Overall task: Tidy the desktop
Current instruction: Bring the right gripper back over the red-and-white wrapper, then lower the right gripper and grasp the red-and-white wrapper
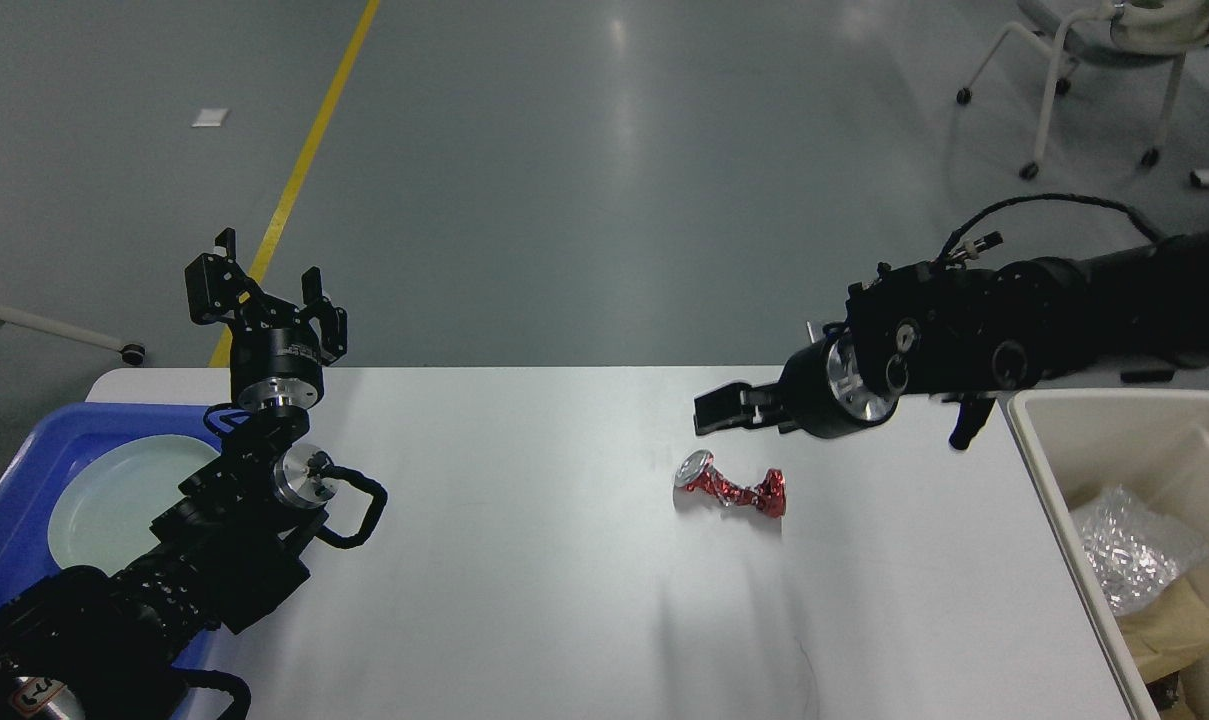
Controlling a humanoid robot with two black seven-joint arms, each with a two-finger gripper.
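Note:
The white desktop (524, 570) fills the lower view. A crushed red can (732, 487) lies on it right of centre. My right gripper (712, 411) reaches in from the right and hovers just beyond and above the can's left end. It is seen side-on and dark, so its fingers cannot be told apart. My left gripper (264, 288) is open and empty, pointing level above the table's far left corner.
A blue tray (19, 470) holding a pale plate (114, 500) sits at the left edge. A beige bin (1114, 405) with crumpled clear plastic (1134, 545) stands at the right. A wheeled chair (1094, 60) is on the floor, far right.

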